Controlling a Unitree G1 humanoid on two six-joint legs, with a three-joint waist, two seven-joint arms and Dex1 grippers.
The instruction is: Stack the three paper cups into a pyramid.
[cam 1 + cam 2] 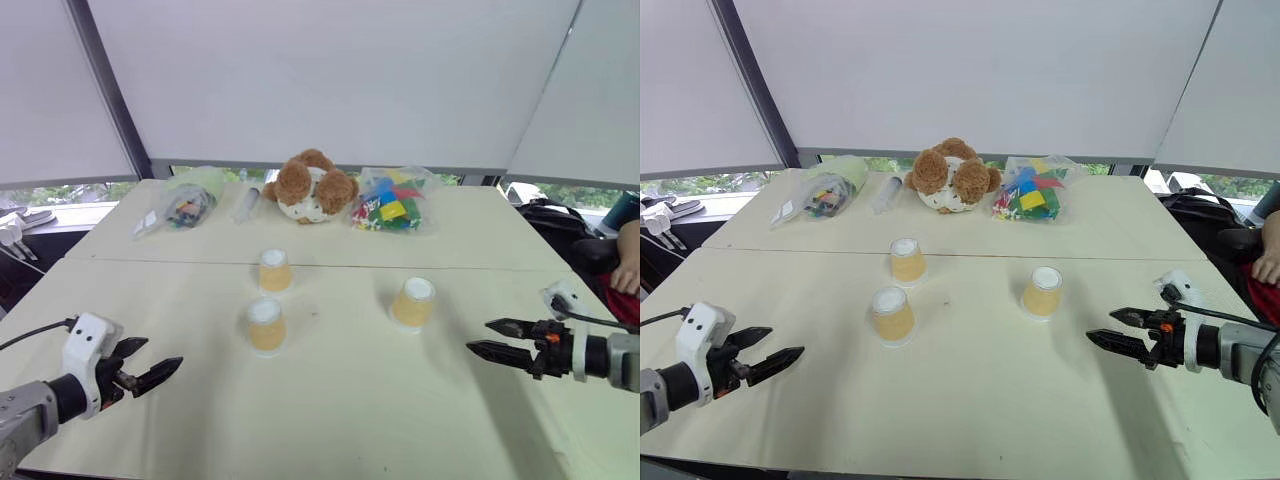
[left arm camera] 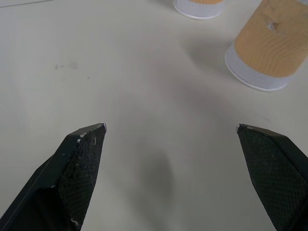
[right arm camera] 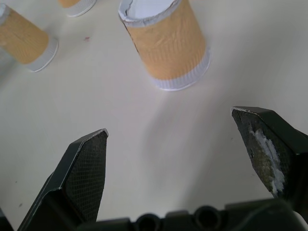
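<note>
The left pincer point(image 1: 150, 375) and right pincer point(image 1: 492, 339) both hover low over the counter point(image 1: 360, 410) with fingers spread apart and empty, flanking the three paper cups as if ready to close in. The cups stand upside down and apart: a near-left cup point(image 1: 266, 325), a far cup point(image 1: 275, 270) and a right cup point(image 1: 413, 302), bases up, suited to stacking.

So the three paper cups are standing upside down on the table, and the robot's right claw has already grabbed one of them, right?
Not quite. The three paper cups do stand upside down on the table, but the right gripper holds nothing: the left eye view shows it open and apart from the nearest cup.
</note>
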